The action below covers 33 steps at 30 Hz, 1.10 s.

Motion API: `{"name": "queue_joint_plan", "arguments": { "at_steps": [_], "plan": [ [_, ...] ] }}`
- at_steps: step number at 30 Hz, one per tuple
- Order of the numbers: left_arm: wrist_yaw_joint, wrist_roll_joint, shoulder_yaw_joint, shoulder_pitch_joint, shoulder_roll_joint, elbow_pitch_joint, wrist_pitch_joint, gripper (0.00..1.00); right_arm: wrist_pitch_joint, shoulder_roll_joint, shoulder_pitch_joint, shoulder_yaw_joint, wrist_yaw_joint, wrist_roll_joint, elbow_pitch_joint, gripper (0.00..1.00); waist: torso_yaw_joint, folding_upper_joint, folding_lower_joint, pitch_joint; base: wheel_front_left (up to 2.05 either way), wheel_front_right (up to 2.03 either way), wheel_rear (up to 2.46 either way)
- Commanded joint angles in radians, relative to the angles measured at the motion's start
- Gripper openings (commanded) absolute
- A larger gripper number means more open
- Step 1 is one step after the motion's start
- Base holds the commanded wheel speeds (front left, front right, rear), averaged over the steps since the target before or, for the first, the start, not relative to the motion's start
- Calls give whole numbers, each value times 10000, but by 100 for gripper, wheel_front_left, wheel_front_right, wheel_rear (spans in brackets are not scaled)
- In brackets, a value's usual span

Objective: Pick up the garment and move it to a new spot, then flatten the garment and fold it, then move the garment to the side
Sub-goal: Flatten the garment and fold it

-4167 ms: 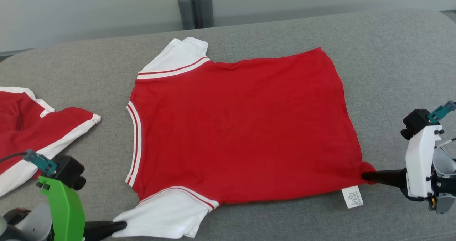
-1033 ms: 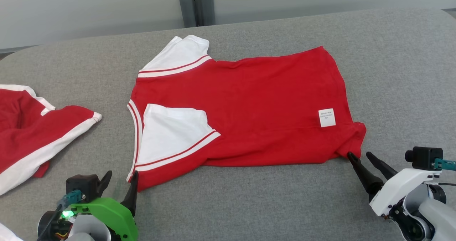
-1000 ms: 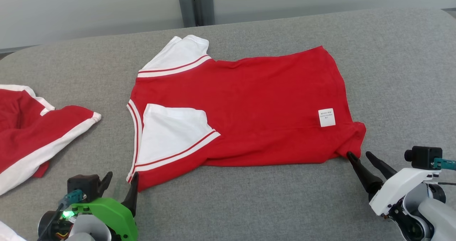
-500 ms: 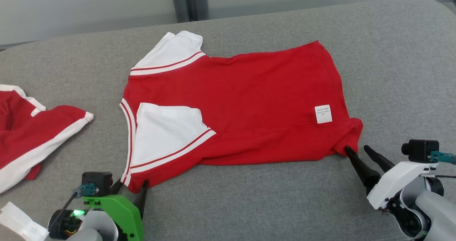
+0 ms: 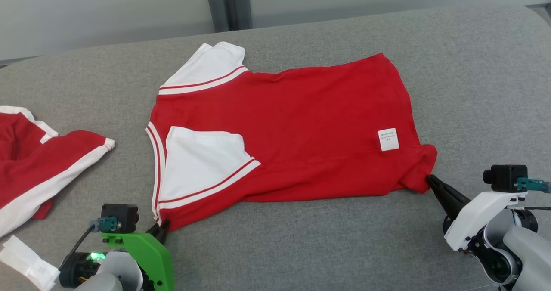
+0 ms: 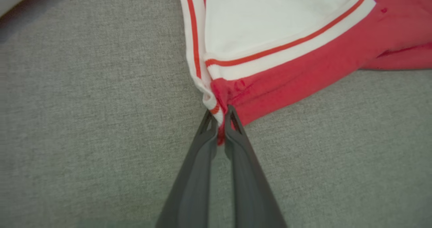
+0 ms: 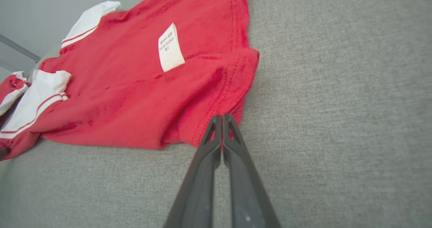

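Grey desk, head view: the half-folded garment lies centred. The left gripper and right gripper, spread a second ago, have closed at its near corners, ready to fold on, I judge. Left wrist: jaws pinch the striped corner. Right wrist: jaws pressed together at the hem, cloth between unclear.

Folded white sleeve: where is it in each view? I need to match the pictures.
Head view: folded white sleeve left of centre, lying on the red shirt.
Left wrist view: sleeve across the top, centre to right.
Right wrist view: sleeve at the far left edge.
Shared landmark: the red cuff stripe along its near edge.
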Motion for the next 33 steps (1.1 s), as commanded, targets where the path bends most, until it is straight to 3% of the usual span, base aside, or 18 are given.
{"name": "queue_joint_plan", "arguments": {
  "at_steps": [1, 13, 22, 33],
  "plan": [
    [38, -31, 25, 125, 131, -48, 33, 0, 46, -82, -118, 31, 5, 62, -2, 0, 22, 0, 0, -95, 0, 0, 0],
    [8, -287, 61, 455, 531, -682, 232, 0, 533, -753, -139, 129, 5, 289, -152, 0, 43, 0, 0, -275, 0, 0, 0],
    [-211, -515, -249, 908, 1352, -1568, 954, 0, 1467, -1379, 176, 151, 3, 977, -639, 0, -11, 0, 0, -478, 0, 0, 0],
    [94, -699, -248, 1517, 2126, -2515, 1164, 0, 2902, -2348, 1234, -214, -1, 2021, -1337, 0, 88, 0, 0, -704, 0, 0, 0]
  ]
}}
